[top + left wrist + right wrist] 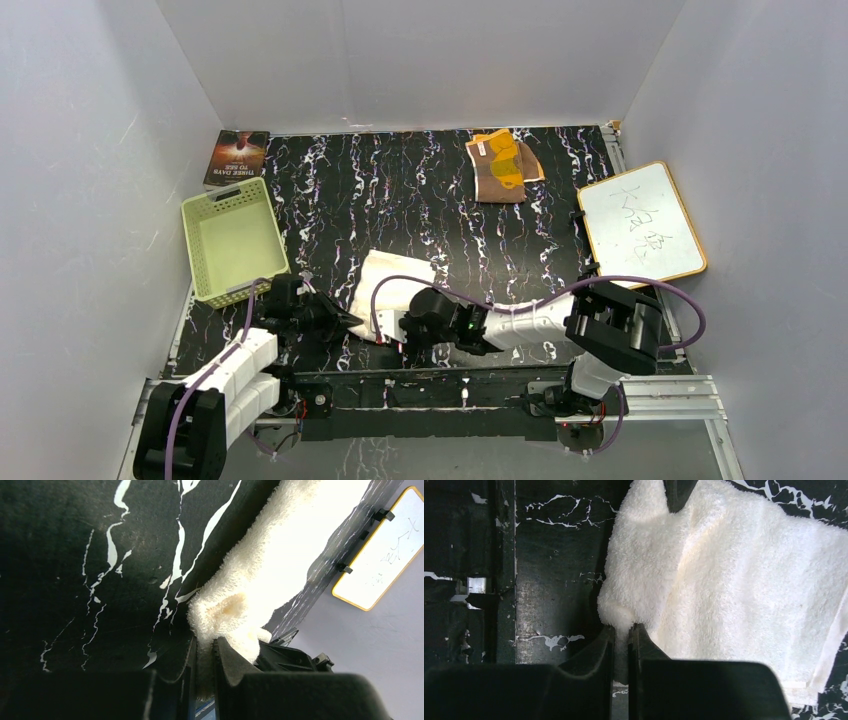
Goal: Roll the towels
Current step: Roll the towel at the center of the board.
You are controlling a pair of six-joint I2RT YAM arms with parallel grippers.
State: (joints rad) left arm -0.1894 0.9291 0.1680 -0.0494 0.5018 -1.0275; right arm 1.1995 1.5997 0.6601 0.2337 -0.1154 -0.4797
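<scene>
The cream-white towel (397, 272) lies spread on the black marbled mat, near the front edge between the two arms. My left gripper (352, 320) is shut on its near left corner; in the left wrist view the fluffy edge (225, 615) is pinched between the jaws of the gripper (204, 647). My right gripper (380, 330) is shut on the near edge just beside it, and a bunched fold of the towel (734, 580) sits between its jaws (622, 630). The brown towel with the yellow-orange pattern (503, 167) lies crumpled at the back of the mat, far from both grippers.
A pale green basket (232, 240) stands at the left edge of the mat, with a dark book (237, 157) behind it. A wooden-framed whiteboard (640, 225) lies at the right. White walls close in three sides. A metal rail (450, 385) runs along the front.
</scene>
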